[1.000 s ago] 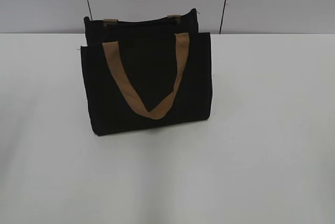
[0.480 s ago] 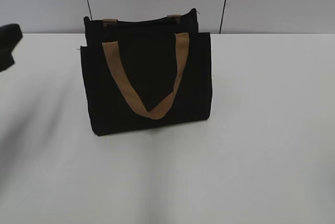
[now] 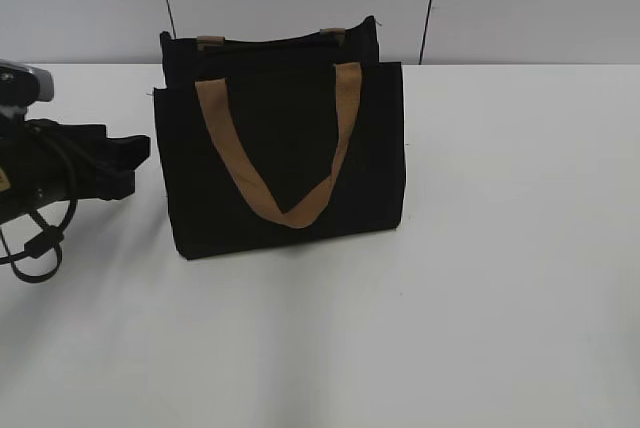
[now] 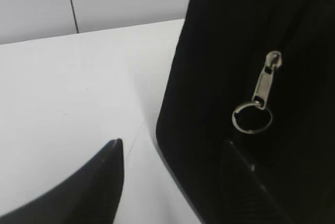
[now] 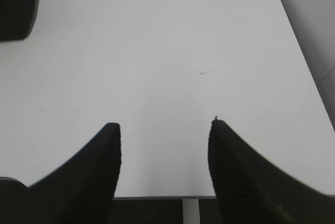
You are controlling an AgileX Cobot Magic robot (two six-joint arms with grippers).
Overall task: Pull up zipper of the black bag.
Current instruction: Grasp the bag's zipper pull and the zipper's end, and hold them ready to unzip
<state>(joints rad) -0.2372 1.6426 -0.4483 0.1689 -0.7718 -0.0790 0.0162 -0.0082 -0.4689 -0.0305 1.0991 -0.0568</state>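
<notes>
White bench (image 3: pixel 480 278) has loads of bare room in front and right of the black bag (image 3: pixel 285 163), which sits upright toward the back. Left pincer (image 3: pixel 128 160) hangs open just left of it, holding nothing, the silver zipper (image 4: pixel 264 85) pull close ahead. Right pincer (image 5: pixel 163 150) gapes over bare bench, well clear.

Even bright light; soft shadows on table (image 3: pixel 480 278); wrist views slightly blurred.
</notes>
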